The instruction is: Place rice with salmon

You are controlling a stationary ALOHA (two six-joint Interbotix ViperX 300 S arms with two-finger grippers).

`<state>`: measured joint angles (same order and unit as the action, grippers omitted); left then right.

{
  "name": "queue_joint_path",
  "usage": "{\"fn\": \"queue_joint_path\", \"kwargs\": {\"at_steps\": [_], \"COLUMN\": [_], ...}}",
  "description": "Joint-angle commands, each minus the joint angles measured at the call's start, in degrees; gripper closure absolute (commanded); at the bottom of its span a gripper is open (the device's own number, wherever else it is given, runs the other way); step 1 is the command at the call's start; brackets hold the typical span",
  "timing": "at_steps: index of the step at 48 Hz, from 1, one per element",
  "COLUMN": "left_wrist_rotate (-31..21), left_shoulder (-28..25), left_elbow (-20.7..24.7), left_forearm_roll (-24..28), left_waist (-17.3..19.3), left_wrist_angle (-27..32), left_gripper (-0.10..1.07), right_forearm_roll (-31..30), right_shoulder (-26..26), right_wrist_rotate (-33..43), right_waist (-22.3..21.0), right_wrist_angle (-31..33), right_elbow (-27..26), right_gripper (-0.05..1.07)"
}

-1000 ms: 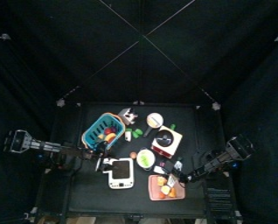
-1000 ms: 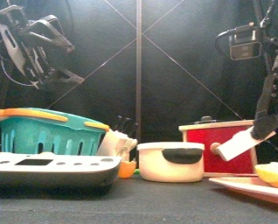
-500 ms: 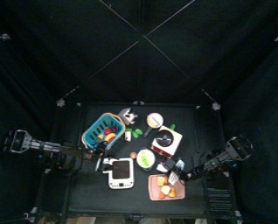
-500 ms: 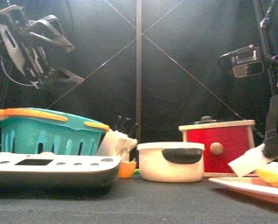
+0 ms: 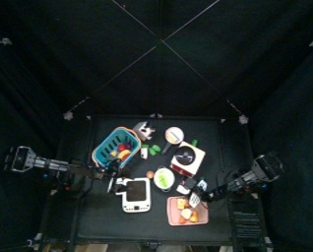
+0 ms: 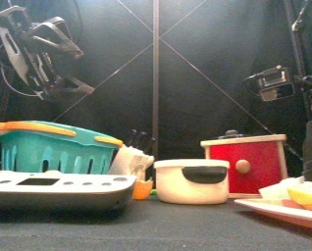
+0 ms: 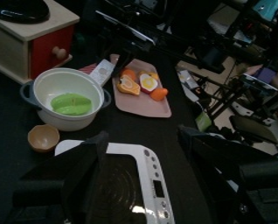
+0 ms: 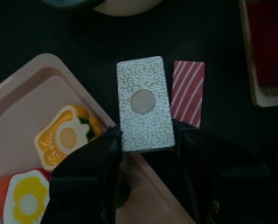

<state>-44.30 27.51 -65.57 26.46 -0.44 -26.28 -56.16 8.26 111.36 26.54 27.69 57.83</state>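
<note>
The right gripper (image 8: 145, 144) hangs low over the near right corner of the worktop (image 5: 156, 231), its fingers (image 8: 107, 149) spread fairly wide because they pinch the short end of a flat speckled white rice block (image 8: 145, 103); the block sticks out ahead of them so it can be laid down flat. Just beside it on the dark surface lies the red-and-white striped salmon slice (image 8: 188, 88), apart from the rice, near a red box (image 6: 242, 162). The pink plate (image 8: 37, 92) with its toy food pieces (image 8: 62, 136) sits under the gripper's other side. I'd say the rice is held by its short end so it can go next to or under the salmon. The left gripper (image 7: 139, 153) rests open above the white induction cooktop (image 7: 132, 179), out of the way.
</note>
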Motion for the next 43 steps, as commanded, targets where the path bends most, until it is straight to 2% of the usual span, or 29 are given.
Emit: {"fn": "queue_joint_path", "kwargs": {"at_steps": [1, 21, 43], "left_wrist_rotate": [0.09, 0.09, 0.09], "left_shoulder": [0.09, 0.09, 0.09], "left_elbow": [0.70, 0.62, 0.62], "left_forearm_roll": [0.09, 0.09, 0.00], "left_waist": [0.09, 0.09, 0.09], "left_wrist_angle": [-0.18, -0.18, -0.18], "left_gripper": [0.01, 0.01, 0.01], "right_forearm_roll": [0.09, 0.09, -0.09], "right_shoulder": [0.97, 1.23, 4.31], "right_wrist_rotate": [0.09, 0.00, -0.09], "right_waist": [-0.44, -0.70, -0.79], "right_wrist_angle": [0.00, -0.18, 3.08], "right_elbow": [-0.35, -1.58, -1.49], "right_gripper": [0.27, 0.02, 0.01]}}
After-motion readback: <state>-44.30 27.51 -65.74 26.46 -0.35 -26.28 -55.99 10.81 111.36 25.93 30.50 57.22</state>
